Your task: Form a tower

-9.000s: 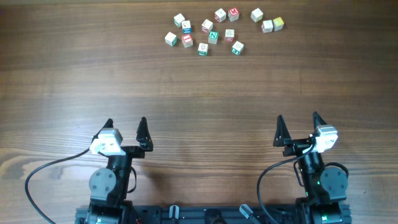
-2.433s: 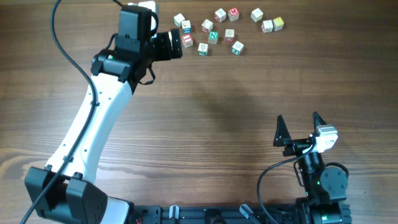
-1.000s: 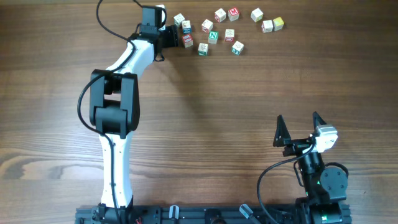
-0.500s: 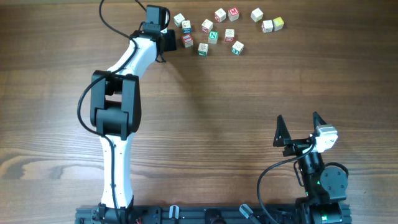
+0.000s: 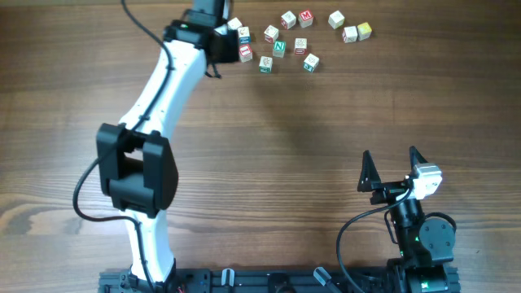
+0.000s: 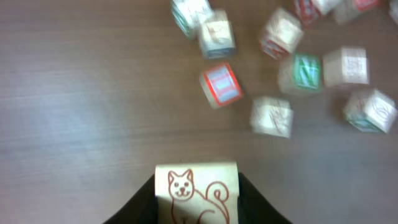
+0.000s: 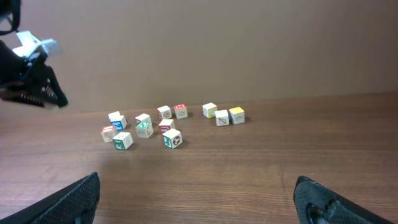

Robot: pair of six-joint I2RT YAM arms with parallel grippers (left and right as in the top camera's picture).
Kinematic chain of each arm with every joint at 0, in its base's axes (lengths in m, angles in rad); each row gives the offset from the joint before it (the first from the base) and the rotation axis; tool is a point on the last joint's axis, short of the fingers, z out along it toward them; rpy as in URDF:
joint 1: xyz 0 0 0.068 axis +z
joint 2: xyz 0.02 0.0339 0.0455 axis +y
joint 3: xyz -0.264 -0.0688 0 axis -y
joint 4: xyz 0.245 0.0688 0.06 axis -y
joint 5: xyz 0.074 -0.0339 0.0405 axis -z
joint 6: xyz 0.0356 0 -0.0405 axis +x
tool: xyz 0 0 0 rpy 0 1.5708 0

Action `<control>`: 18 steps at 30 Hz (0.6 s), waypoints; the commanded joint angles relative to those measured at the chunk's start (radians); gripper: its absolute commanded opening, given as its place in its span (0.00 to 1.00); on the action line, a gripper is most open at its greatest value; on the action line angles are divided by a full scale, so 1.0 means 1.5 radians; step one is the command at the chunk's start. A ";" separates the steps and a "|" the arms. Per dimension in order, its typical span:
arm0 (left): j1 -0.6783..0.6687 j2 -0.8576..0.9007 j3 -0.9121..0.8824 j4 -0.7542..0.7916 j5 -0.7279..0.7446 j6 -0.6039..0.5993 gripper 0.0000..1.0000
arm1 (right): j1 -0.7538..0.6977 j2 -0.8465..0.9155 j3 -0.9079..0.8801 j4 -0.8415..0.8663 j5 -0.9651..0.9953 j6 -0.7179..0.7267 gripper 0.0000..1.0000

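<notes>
Cubes, counted overhead: thirteen loose cubes (image 5: 300, 45) in a cluster at the upper centre of the frame, plus one held, fourteen total. Each loose one sits singly on the wooden table (image 5: 285, 146); the right wrist view shows them all one cube high. Among them are one green N cube (image 5: 279, 47) mid-cluster and one yellow-faced cube (image 5: 364, 31) at the right end.

Two arms. The left one reaches to the upper left of the overhead frame, at the left edge of the cluster. The left gripper (image 6: 197, 183) is clamped on the dog cube (image 6: 196, 202), a pale block whose white top face has a reddish dog outline. Its black fingers (image 6: 146, 202) press both side faces. In the wrist view this cube is at bottom centre, with about ten loose cubes spread across the upper centre and upper right. The closest is a red-framed cube (image 6: 221, 84), apart from it. The held cube looks lifted off the wood, though the blurred view leaves that unsure.

The right gripper (image 5: 391, 169) is at the lower right, jaws spread wide and holding nothing, well apart from the cluster.
</notes>
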 commanded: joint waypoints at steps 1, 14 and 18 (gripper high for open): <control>-0.056 -0.003 -0.008 -0.064 -0.001 -0.093 0.31 | 0.004 0.000 -0.001 0.002 -0.009 -0.002 1.00; -0.181 0.008 -0.212 0.104 -0.004 -0.161 0.30 | 0.004 0.000 -0.001 0.002 -0.009 -0.002 1.00; -0.196 0.008 -0.261 0.165 -0.028 -0.164 0.30 | 0.004 0.000 -0.001 0.002 -0.009 -0.002 1.00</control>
